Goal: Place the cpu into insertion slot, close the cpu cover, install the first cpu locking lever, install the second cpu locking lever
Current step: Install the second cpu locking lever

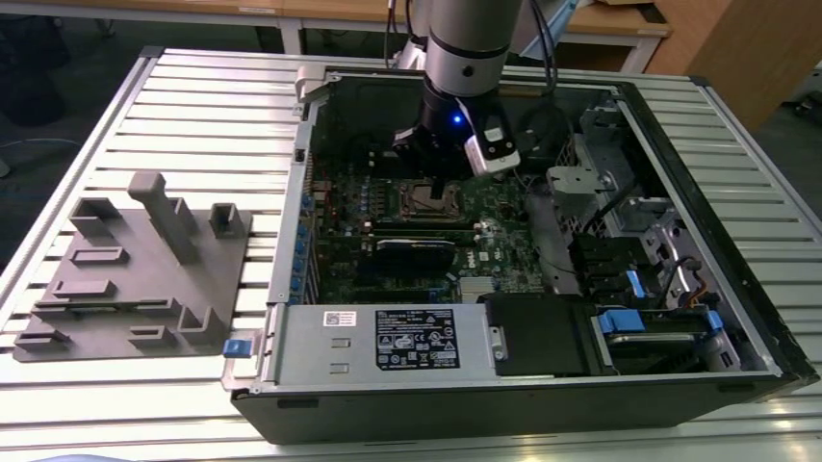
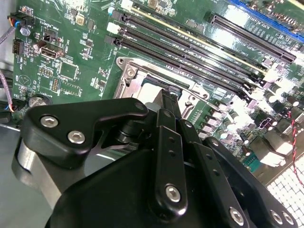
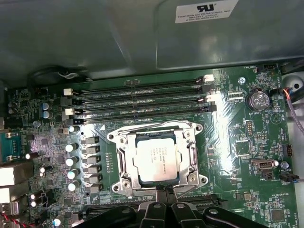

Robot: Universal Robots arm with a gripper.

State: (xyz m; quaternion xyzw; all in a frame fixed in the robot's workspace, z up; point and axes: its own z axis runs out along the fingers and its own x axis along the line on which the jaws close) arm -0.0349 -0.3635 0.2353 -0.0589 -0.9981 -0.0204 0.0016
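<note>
One cpu (image 3: 156, 159) lies under the closed cpu cover (image 3: 124, 161).

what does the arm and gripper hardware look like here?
The arm is a silver-grey cylindrical tube, with dark cables running alongside it and a small blue light glowing at its dark wrist section. A white module is mounted at the wrist. The gripper is black, built of rounded linkage plates joined by silver screws, narrowing to slim black fingers.

The arm (image 1: 465, 58) points straight down, its pincer (image 3: 165, 189) fingertips pressed together
</note>
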